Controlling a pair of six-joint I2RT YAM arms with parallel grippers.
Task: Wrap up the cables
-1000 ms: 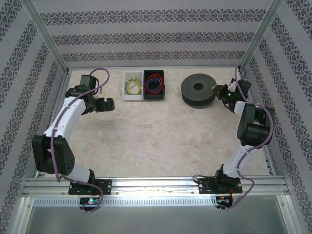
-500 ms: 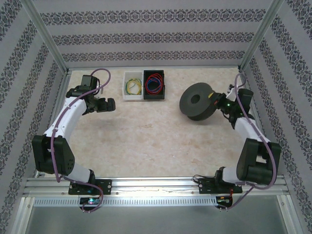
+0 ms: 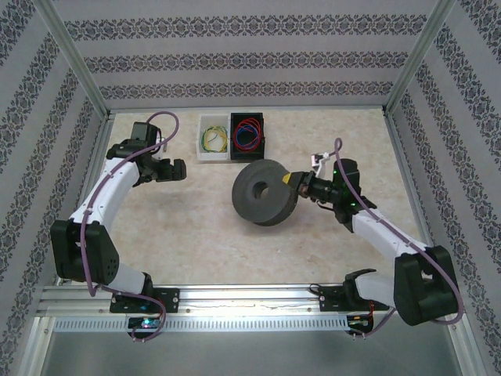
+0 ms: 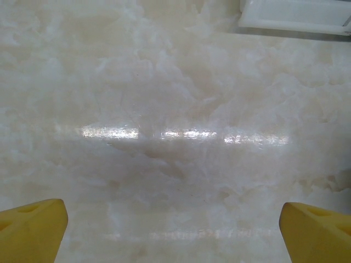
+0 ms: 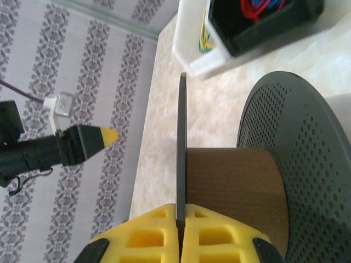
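My left gripper [image 4: 175, 235] shows fingers [image 4: 33, 233] clipped at the bottom corners; beyond them the white tray [image 4: 296, 16] runs off frame; past my right gripper [image 5: 181, 235], the spool [image 5: 296, 153] and red wire [image 5: 263, 10] are cropped by the edges.

You had bright, even light from above in the top view, with only a soft shadow beneath the spool [image 3: 262, 194]. On your left wrist camera, 2 broken streaks of glare crossed the glossy counter [image 4: 181, 82], and the near corners blurred. Your right wrist picture was soft up close.
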